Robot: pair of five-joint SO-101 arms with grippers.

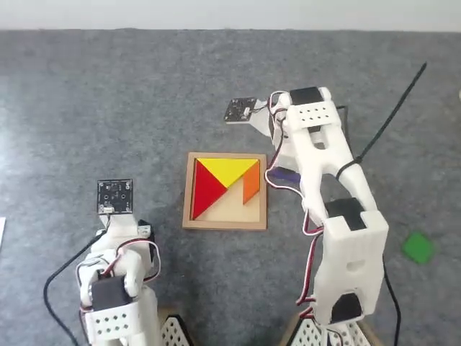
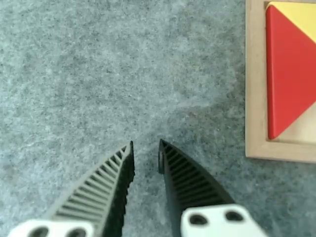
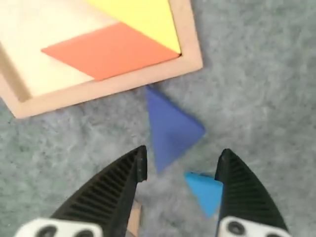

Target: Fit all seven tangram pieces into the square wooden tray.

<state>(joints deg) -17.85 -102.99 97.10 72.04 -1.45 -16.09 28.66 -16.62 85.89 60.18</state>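
The square wooden tray (image 1: 189, 216) lies mid-table and holds a yellow triangle (image 1: 227, 170), a red triangle (image 1: 205, 191) and an orange parallelogram (image 1: 251, 184). My right gripper (image 3: 182, 158) is open, just off the tray's right edge (image 3: 190, 61). A dark blue triangle (image 3: 173, 131) lies flat on the mat between its fingertips, and a small light blue piece (image 3: 205, 190) sits beside one finger. The dark blue triangle (image 1: 284, 174) peeks out under the right arm. My left gripper (image 2: 145, 143) hangs over bare mat left of the tray (image 2: 254, 98), narrowly open and holding nothing.
A green piece (image 1: 418, 246) lies alone on the grey mat (image 1: 86, 108) at the far right. The right arm (image 1: 338, 216) stretches along the tray's right side. The left arm (image 1: 119, 252) stays near the front left corner.
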